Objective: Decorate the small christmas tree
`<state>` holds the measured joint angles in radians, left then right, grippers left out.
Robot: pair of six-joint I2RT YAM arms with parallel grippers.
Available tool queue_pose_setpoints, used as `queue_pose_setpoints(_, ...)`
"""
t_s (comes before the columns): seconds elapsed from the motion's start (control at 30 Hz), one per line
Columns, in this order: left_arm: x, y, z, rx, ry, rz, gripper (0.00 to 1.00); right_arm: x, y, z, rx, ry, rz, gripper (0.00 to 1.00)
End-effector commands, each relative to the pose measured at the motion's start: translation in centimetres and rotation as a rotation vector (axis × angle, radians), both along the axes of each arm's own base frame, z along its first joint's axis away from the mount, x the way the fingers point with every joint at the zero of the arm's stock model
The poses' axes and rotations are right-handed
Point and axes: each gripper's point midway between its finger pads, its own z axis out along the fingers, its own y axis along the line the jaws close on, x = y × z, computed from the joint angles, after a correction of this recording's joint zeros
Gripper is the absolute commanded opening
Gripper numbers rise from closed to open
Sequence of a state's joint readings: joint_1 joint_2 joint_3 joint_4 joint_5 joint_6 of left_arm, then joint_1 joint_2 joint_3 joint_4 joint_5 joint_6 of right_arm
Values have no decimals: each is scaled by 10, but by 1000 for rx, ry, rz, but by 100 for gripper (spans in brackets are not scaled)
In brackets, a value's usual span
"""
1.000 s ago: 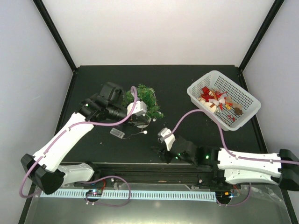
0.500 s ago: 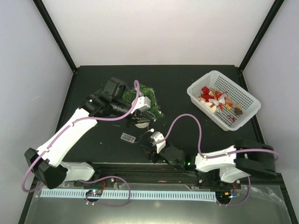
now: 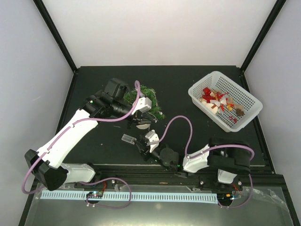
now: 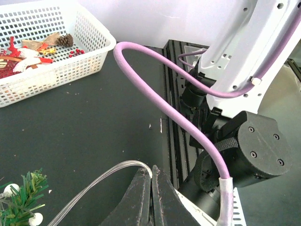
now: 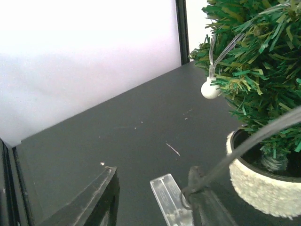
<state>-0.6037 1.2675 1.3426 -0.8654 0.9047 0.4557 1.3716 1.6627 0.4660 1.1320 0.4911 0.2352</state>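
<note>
Slack matters here: with the left gripper (image 4: 149, 181) pinching the wire (image 4: 94, 181) beside the tree (image 3: 151, 96) at mid-table, the right gripper (image 5: 151, 181), jaws spread about the box (image 5: 171, 202), should close squarely and lift gently.

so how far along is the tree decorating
Early. Done: part of the light string is draped on the small christmas tree, a white bulb hanging in its branches. In hand: the left gripper is shut on the light string, and the right gripper stands open around the clear box by the pot. Left: the ornaments sit in the white basket.
</note>
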Motion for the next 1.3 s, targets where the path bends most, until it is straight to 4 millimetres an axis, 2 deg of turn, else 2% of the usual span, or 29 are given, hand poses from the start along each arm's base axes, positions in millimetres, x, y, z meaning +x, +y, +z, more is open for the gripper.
queue_pose_setpoints(0.0, -11, -1, 25, -63, -27, -38, 2, 13, 4, 23, 90, -49, -54, 33)
queue_pose_setpoints(0.1, -13, 0, 25, -66, -26, -42, 2, 20, 2, 18, 88, -30, -65, 3)
queue_pose_setpoints(0.27, -13, 3, 25, -61, -43, -30, 2, 19, -17, 17, 86, -7, -75, 1)
queue_pose_setpoints(0.5, -16, 8, 29, -62, -74, -11, 2, 12, -77, 20, -12, 53, -132, 1)
queue_pose_setpoints(0.53, -16, 8, 29, -63, -75, -11, 1, 10, -86, 30, -8, 54, -134, 1)
queue_pose_setpoints(0.67, -15, 7, 22, -58, -67, -8, 2, 7, -116, 42, -58, 76, -168, 1)
queue_pose_setpoints(0.73, -12, 6, 18, -52, -64, -3, 2, 9, -133, 56, -68, 75, -215, 1)
queue_pose_setpoints(0.93, 0, -1, 11, -31, -57, 7, 4, 23, -184, 112, -96, 31, -415, 1)
queue_pose_setpoints(1.1, 16, -9, 6, -2, -46, 15, 13, 33, -200, 149, -132, -28, -522, 1)
queue_pose_setpoints(1.27, 35, -15, 7, 9, -90, 63, 25, 56, -211, 164, -172, -4, -632, 1)
